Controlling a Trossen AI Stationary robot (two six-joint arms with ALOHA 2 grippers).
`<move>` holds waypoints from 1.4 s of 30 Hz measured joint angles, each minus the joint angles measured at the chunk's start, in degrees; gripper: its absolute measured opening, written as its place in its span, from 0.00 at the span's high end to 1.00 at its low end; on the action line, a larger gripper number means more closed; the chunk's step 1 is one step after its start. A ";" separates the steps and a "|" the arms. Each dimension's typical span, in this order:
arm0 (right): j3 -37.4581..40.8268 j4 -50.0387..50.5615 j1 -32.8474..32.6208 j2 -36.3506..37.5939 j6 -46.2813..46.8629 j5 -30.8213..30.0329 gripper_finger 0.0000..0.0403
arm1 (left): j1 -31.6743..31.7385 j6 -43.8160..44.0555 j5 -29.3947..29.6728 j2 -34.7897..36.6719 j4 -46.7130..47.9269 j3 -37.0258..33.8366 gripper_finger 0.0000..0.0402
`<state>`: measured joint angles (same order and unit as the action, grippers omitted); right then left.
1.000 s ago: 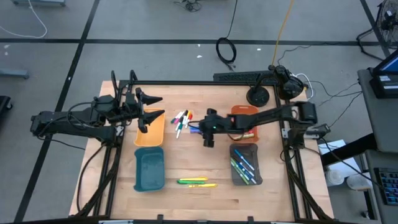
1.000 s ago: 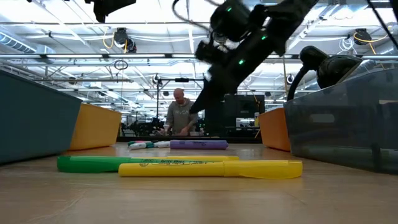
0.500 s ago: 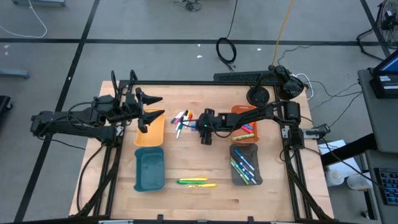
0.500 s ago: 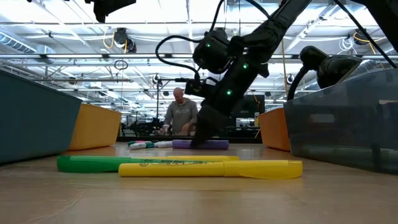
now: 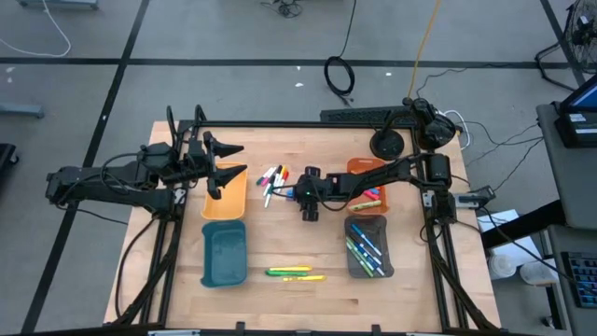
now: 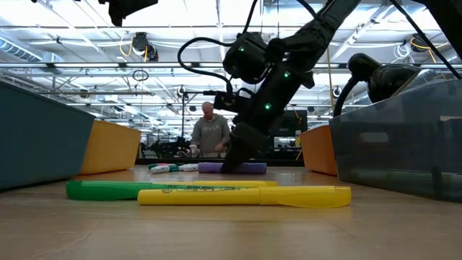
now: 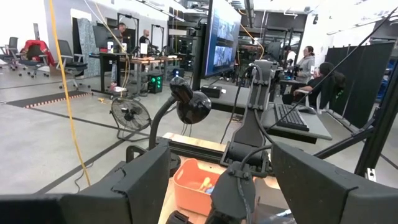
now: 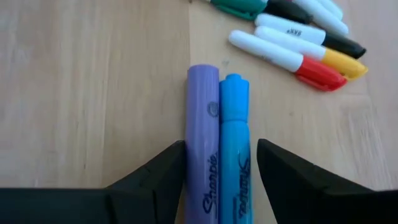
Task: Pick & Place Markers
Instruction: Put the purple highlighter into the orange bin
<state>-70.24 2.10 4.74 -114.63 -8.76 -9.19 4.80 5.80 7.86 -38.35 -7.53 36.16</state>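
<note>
1. Wooden tabletop (image 5: 280, 299) sits in a big room, and a person (image 6: 209, 135) stands far behind it in the low view.
2. Right tool (image 5: 297, 193) is down at the tabletop beside a heap of thin markers (image 5: 272, 181).
3. Its two fingers (image 8: 155, 180) are spread apart, one on each side of a purple highlighter (image 8: 200, 143) and a blue highlighter (image 8: 234, 146). They lie touching, side by side. I cannot tell if the fingers press them.
4. Left tool (image 5: 229, 161) hangs open over the yellow tray (image 5: 225, 207), holding nothing.
5. Green and yellow highlighters (image 5: 295, 273) lie near the front edge, between the teal tray (image 5: 224, 255) and the grey tray (image 5: 353, 266).
</note>
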 joint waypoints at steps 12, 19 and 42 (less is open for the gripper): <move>0.02 -0.58 -0.53 0.00 -0.96 -6.02 0.54 | -0.01 0.00 0.01 0.01 0.00 0.00 0.30; 0.07 -0.56 -2.22 0.00 -1.00 -5.99 0.55 | -0.01 -0.01 0.02 0.02 0.00 0.00 0.30; 0.11 4.60 -5.63 0.22 5.65 -4.02 0.58 | -0.01 0.00 0.01 0.01 0.00 0.00 0.30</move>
<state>-70.13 6.70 -0.89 -114.41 -3.11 -13.21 4.78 5.80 7.87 -38.33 -7.53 36.16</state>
